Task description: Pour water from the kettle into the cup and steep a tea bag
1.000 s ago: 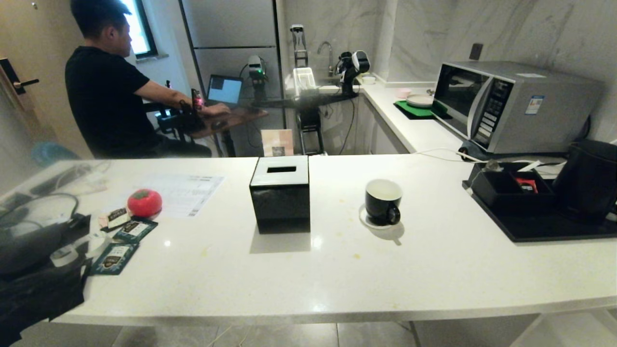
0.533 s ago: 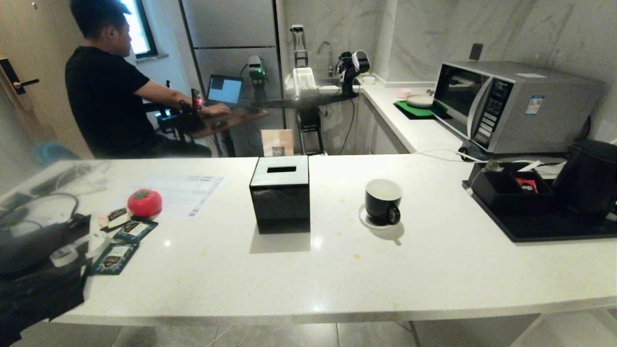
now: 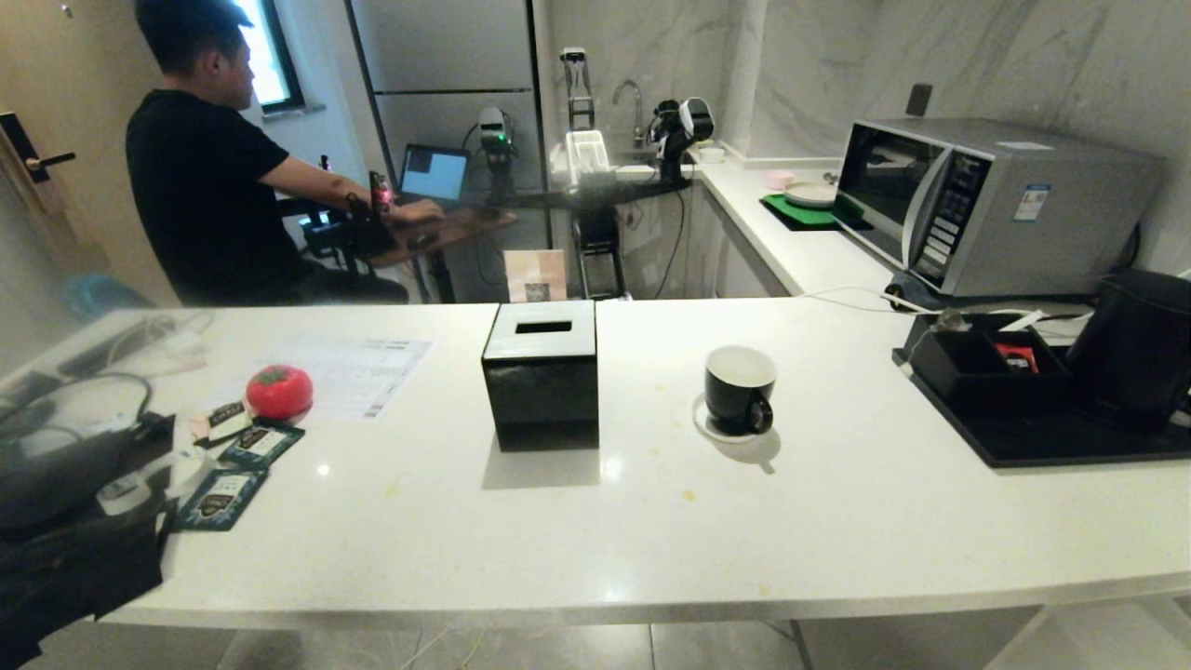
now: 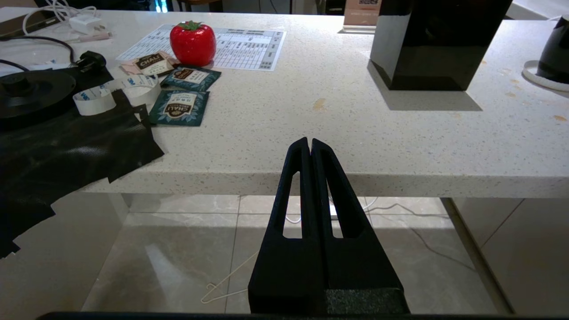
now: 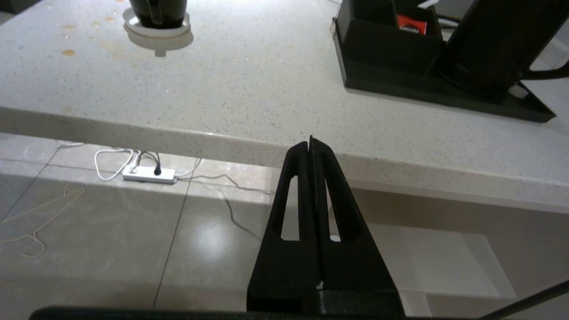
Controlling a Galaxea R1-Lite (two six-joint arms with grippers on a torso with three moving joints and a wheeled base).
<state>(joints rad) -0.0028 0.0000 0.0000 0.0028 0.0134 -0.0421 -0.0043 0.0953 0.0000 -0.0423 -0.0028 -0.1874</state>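
both grippers, left gripper [image 4: 310, 146] and right gripper [image 5: 310, 144], pinched closed, empty, above counter height. cup [image 3: 739, 388] mid-counter on saucer; kettle [image 3: 1137, 346] far right on tray [image 3: 1051, 445]. risk: long reach w/ heavy kettle, could slosh or clip cup.

Kitchenette in small apartment or hotel-style room, doubling as workspace. White speckled stone table [image 3: 837, 502] as landmark. Behind it on right: microwave [image 3: 986, 200] on side counter, marble-look wall panels. Further behind: sink tap [image 3: 631, 93], dish rack [image 3: 586, 149]. On table right end: black tray [image 3: 1051, 437] with kettle [image 3: 1140, 344]. Beyond table left: person [image 3: 209, 177] seated at desk with laptop [image 3: 434, 173], beside tall fridge [image 3: 447, 84].
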